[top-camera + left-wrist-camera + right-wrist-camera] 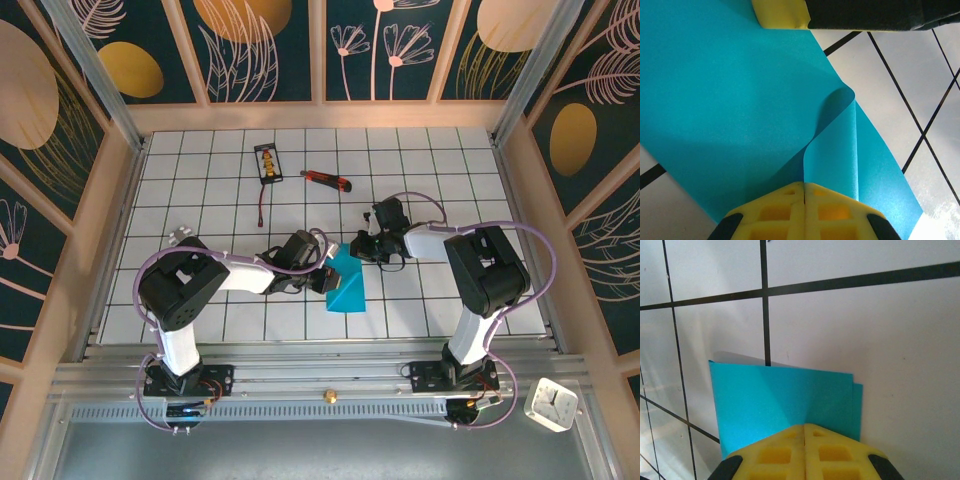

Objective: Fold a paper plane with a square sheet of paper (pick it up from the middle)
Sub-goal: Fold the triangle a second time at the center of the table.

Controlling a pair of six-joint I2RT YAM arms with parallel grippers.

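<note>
The sheet of paper [350,285] is lying on the white gridded table [480,200], near the front edge and between the two arms. It is showing a plain cyan-blue colour and is not lying flat as a square: from above it is looking like a smaller angular shape, narrow at the far end and wider at the near end.

The left gripper [322,280] is reaching to the paper from the left side. In the left wrist view its yellow fingers [790,210] are pressing together, and a raised flap of the sheet [730,100] is curling up from the table and going into the seam between them, so this gripper is clamping on the paper. The flap is showing a soft rounded bend at its top, not a sharp crease.

The right gripper [368,248] is standing at the far end of the paper. In the right wrist view its fingers [830,450] are also meeting with no gap, just at the edge of the sheet [780,400]. There two layers are showing, one slightly shifted from the other at the right edge. I cannot tell if a layer is caught between these fingers.
</note>
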